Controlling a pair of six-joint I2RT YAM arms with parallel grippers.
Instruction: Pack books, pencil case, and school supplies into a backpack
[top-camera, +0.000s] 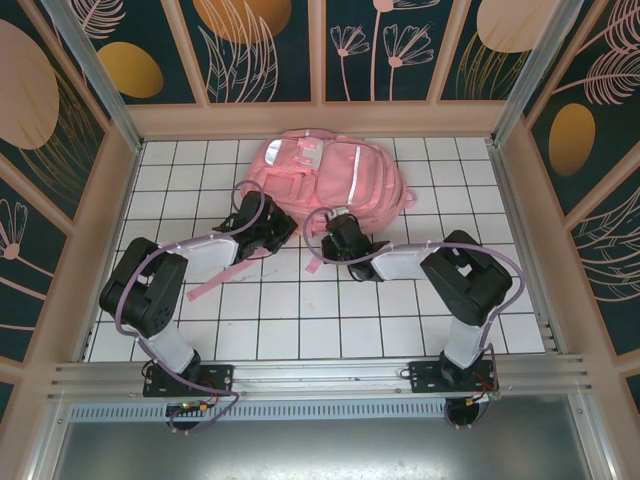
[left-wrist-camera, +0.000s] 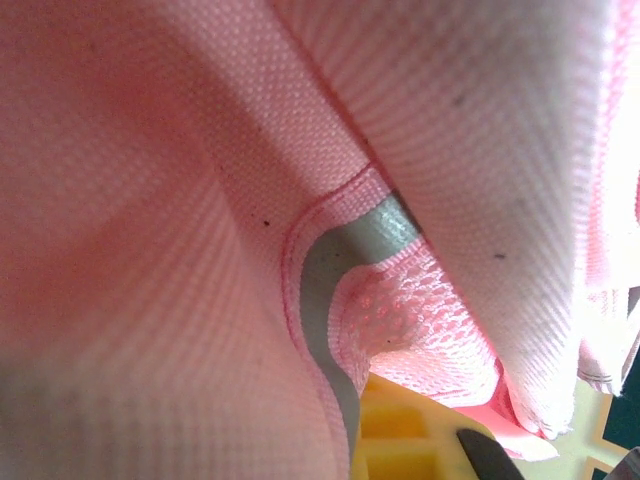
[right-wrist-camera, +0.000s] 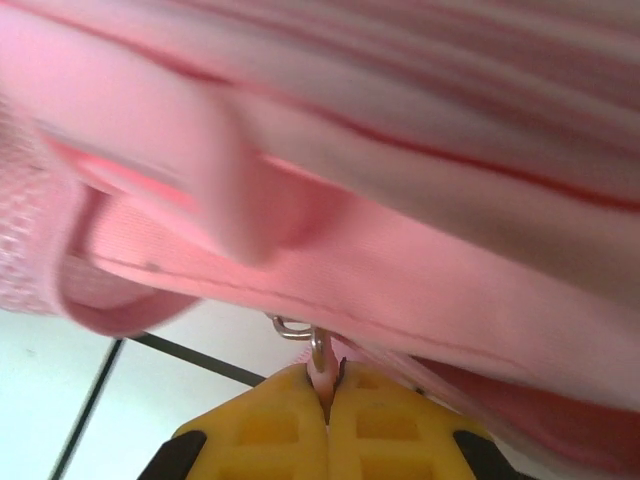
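My right fingers (right-wrist-camera: 280, 425) are clenched on the small metal zip pull (right-wrist-camera: 318, 350) at the near edge of the soft pink backpack (top-camera: 330, 170), lying crosswise on the far desk (top-camera: 300, 320). My left fingers (left-wrist-camera: 395, 440), clenched too, sit buried in its woven fabric; whether they pinch it, I cannot tell.

Top view: fingertips of left pincer (top-camera: 262, 230) and right pincer (top-camera: 340, 237) are hidden under their own wrists at the backpack's (top-camera: 330, 172) near edge, so contact is unreadable there. Upper end of the pink strap (top-camera: 213, 281) runs under the left arm.
Left wrist: fabric is out of focus on the left and cropped on all sides. The yellow pad (left-wrist-camera: 395, 440) is half covered and cut off at the bottom.
Right wrist: backpack is blurred, yellow pads (right-wrist-camera: 270, 430) are cropped at the bottom, and the lower end of the small metal pull (right-wrist-camera: 317, 352) is buried between them.
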